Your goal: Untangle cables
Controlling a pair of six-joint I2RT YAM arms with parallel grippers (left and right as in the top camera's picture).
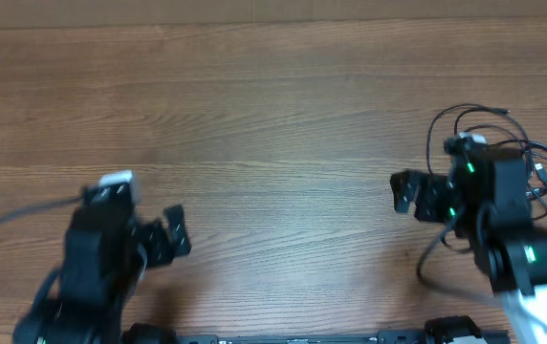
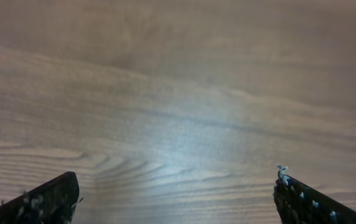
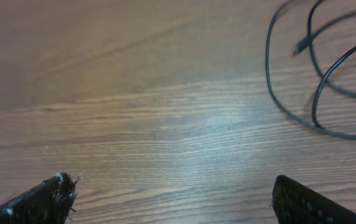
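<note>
Thin black cables [image 1: 429, 141] lie in loose overlapping loops on the wooden table at the far right, around and partly under my right arm. In the right wrist view the cables [image 3: 268, 62] curve across the upper right, with a small plug end among them. My right gripper [image 1: 400, 193] is open and empty, to the left of the loops and not touching them; its fingertips [image 3: 172, 186] frame bare wood. My left gripper [image 1: 180, 232] is open and empty at the lower left, far from the cables; its view [image 2: 175, 186] shows only wood.
The wooden table [image 1: 273, 115] fills the scene, with its far edge along the top. A thicker black wire [image 1: 15, 218] runs from my left arm to the left edge. The arm bases sit along the near edge.
</note>
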